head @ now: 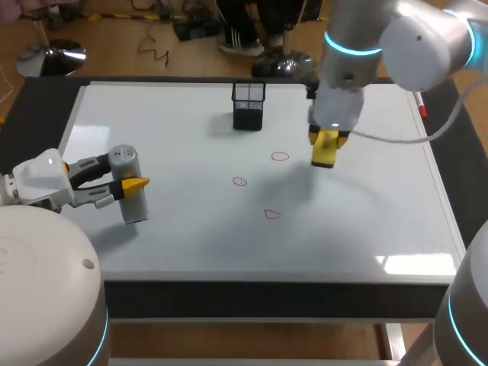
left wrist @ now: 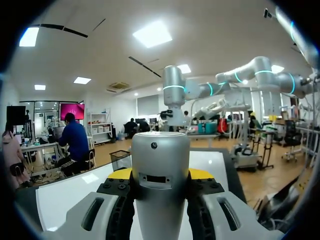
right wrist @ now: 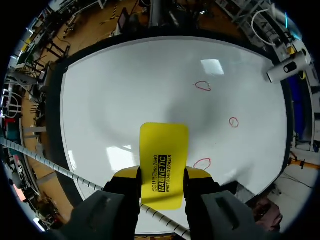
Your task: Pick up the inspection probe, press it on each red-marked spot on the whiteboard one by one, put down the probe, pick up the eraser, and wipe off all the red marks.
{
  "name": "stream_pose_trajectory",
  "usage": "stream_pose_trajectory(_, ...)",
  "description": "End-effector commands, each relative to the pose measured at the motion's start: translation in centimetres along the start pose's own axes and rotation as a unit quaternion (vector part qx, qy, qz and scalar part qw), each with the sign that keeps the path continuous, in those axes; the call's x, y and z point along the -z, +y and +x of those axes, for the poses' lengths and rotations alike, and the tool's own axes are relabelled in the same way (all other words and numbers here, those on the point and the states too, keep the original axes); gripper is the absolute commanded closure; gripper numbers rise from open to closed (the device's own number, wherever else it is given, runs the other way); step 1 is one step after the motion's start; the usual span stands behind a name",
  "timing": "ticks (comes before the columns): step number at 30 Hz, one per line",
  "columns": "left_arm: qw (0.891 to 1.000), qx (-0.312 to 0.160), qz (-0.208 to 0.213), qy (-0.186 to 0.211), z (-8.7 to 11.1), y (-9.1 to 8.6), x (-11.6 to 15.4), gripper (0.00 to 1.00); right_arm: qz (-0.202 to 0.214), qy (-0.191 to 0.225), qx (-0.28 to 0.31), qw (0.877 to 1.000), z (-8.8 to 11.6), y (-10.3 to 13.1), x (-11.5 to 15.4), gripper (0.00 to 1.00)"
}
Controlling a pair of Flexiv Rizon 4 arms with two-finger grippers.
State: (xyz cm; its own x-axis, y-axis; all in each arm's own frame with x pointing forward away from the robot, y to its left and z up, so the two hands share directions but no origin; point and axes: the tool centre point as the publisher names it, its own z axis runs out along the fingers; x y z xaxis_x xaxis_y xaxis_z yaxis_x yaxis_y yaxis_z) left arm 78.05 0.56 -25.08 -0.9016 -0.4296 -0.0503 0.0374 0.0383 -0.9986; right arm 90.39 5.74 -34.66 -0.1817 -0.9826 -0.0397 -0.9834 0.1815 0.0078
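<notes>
The tabletop (head: 38, 114) is dark along its edges. A bright patch of light (head: 412, 264) shines near its front right corner.

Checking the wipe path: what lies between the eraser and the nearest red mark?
Only bare whiteboard, in the head view, between eraser and red mark.

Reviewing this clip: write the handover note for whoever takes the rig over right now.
Left tool: shut on the probe, upright at the whiteboard's left side, not yet released.
Right tool: shut on the yellow eraser, beside the farthest red mark.
Done: eraser picked up; pressing cannot be judged.
To do: release the probe, then wipe that mark, the middle red mark and the nearest red mark.
</notes>
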Motion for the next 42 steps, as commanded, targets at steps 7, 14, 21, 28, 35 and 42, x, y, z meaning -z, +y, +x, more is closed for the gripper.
stream_pose_trajectory(7, 1.0, -0.001, 0.001, 0.0, 0.0, 0.0, 0.0, 1.0, 0.02, 0.013, 0.057, 0.998, -6.6, 4.3, -1.2, 1.0)
stream_pose_trajectory(14, 1.0, -0.001, 0.001, 0.0, 0.0, 0.0, 0.0, 1.0, 0.019, 0.007, 0.098, 0.995, -11.2, 6.2, -2.1, 1.0)
stream_pose_trajectory(21, 1.0, -0.001, 0.001, 0.0, 0.0, 0.0, 0.0, 1.0, 0.011, 0.004, 0.136, 0.991, -15.1, 7.1, -3.5, 1.0)
stream_pose_trajectory(28, 1.0, -0.001, 0.001, 0.0, 0.0, 0.0, 0.0, 1.0, 0.012, 0.013, 0.159, 0.987, -17.5, 7.4, -4.6, 1.0)
stream_pose_trajectory(35, 1.0, -0.001, 0.001, 0.0, 0.0, 0.0, 0.0, 1.0, 0.011, 0.011, 0.183, 0.983, -18.7, 7.9, -5.9, 1.0)
stream_pose_trajectory(42, 1.0, -0.001, 0.001, 0.0, 0.0, 0.0, 0.0, 1.0, 0.004, 0.0, 0.197, 0.98, -18.8, 7.4, -6.4, 1.0)
